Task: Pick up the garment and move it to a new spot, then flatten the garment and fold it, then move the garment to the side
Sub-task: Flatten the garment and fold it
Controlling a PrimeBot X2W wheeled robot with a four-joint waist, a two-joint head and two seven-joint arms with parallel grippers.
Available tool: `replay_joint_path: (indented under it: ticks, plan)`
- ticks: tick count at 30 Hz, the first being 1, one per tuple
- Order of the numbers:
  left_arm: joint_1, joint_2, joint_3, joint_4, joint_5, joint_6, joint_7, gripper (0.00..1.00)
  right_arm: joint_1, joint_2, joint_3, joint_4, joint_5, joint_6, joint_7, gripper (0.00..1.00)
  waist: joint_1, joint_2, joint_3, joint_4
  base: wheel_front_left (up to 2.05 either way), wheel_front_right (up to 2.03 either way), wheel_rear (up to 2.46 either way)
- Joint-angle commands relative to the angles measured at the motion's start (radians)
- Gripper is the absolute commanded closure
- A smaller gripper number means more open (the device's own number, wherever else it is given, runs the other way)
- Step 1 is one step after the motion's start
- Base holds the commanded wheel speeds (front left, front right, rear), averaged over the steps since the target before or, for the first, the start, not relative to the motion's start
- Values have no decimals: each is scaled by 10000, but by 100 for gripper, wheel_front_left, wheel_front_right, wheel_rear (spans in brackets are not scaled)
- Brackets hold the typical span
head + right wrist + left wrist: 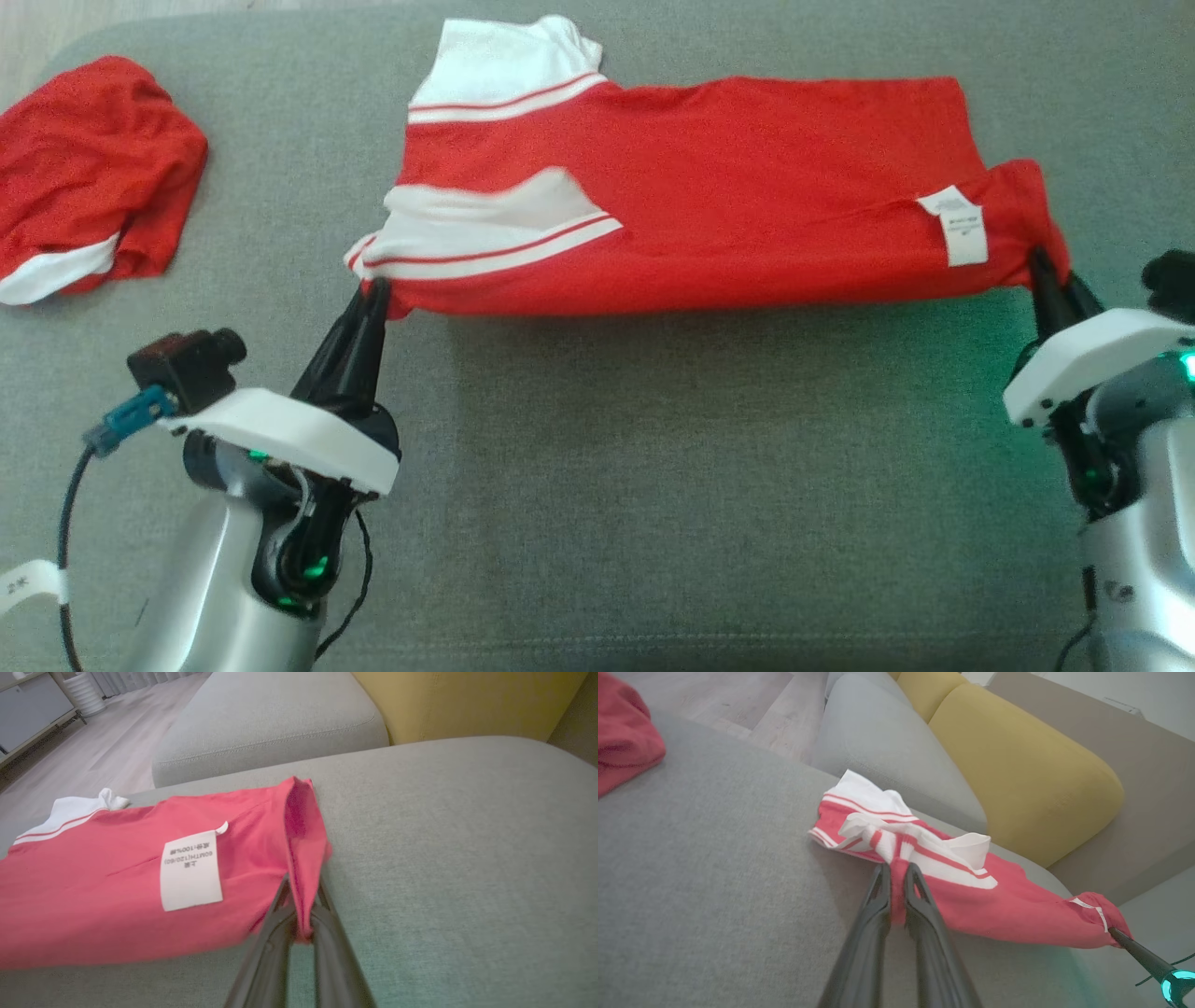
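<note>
So the left gripper (376, 291) is clamped on the red garment (747, 187) at its white-striped sleeve corner, and the right gripper (1038, 261) pinches the hem corner beside the white care label (962, 224). Its near edge is stretched between them above the grey cushion (653, 467), second white sleeve farthest back.

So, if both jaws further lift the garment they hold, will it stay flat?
Probably not: the garment is floppy, bunching where the left jaws pinch it. It would likely sag between the two pinched ends. Seems thin, light.
</note>
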State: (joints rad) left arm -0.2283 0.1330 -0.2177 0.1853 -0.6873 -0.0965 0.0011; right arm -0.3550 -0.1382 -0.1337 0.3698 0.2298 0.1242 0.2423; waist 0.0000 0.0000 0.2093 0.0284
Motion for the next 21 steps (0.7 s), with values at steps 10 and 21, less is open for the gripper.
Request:
replay_joint_path:
  ticks: [10,21]
  plan:
    - [1231,450,-39,-2318,-69,332,741,100,1596,-100,217,-2050,752,65,1195,100,0,0,-159,-39,0,0,0]
    - [2560,458,318,-2643,-540,791,787,100,2665,346,-237,-2455,785,65,1240,100,0,0,80,-43,0,0,0]
